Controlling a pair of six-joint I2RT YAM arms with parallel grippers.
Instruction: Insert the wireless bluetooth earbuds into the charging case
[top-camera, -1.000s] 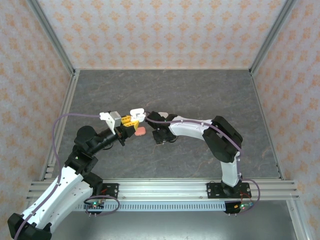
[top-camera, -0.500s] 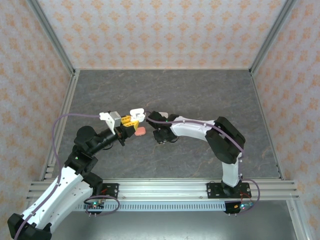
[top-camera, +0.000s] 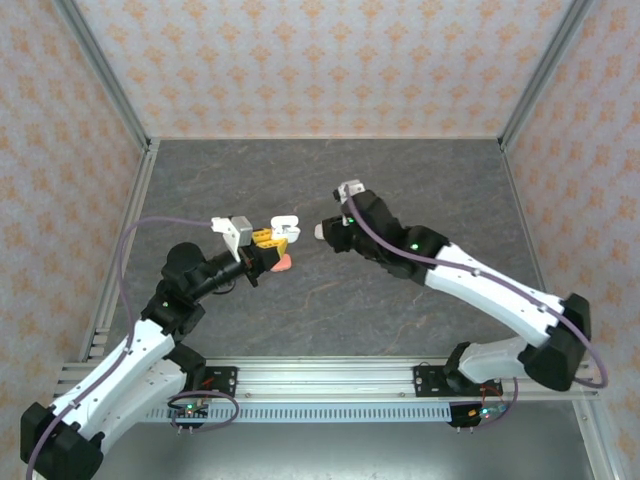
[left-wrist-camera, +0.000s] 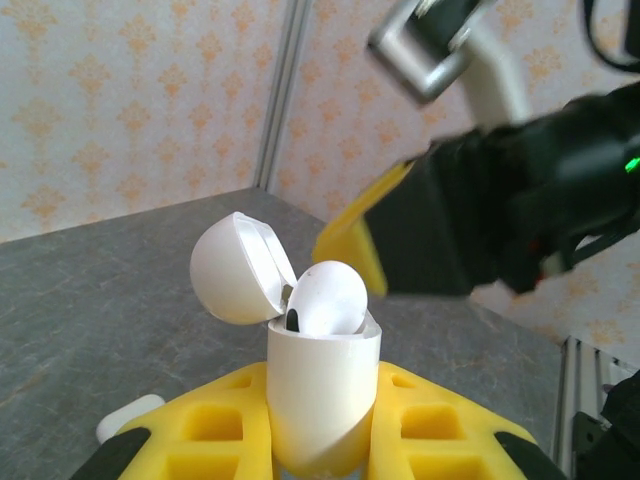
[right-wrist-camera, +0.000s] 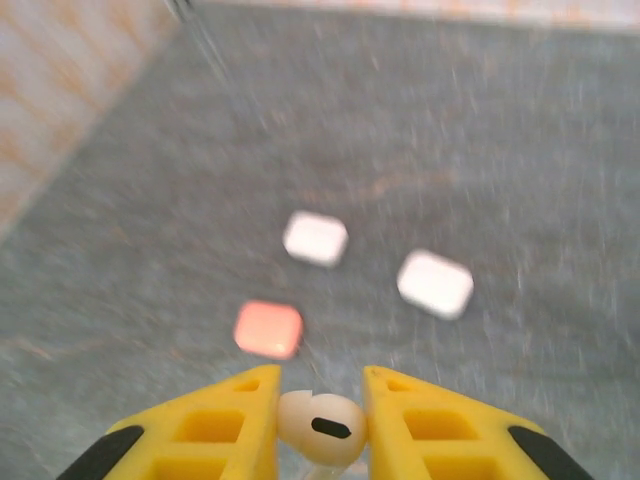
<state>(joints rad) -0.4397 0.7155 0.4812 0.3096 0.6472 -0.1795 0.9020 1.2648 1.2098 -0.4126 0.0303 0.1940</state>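
One white earbud (right-wrist-camera: 320, 425) is pinched between the yellow fingers of my right gripper (top-camera: 327, 231), with the jaws pressed against its rounded head. Its stem runs down out of the wrist picture, so I cannot tell exactly how its long axis lies. My left gripper (top-camera: 273, 237) is clamped on the body of the white charging case (left-wrist-camera: 322, 385), whose lid (left-wrist-camera: 238, 268) is flipped back. Seen from the left wrist, the case stands straight out of the fingers, its mouth pointing away from that gripper and toward the right one. A second earbud (left-wrist-camera: 326, 296) already sits in that mouth, its head proud of the rim.

The coming move turns, as I judge it, on where the held earbud lies from the case. It is still well short of the case's mouth, on the side away from the lid, not touching it and roughly in line with the case's long axis. The right arm carries it, so that arm should close the gap, stem leading into the free well. Which well is free I cannot make out, since the seated head covers much of the opening. The risk I see is knocking that seated earbud or the lid.

Beneath the charging case, on the grey table (top-camera: 420, 180), lies a pink case (top-camera: 284, 263).
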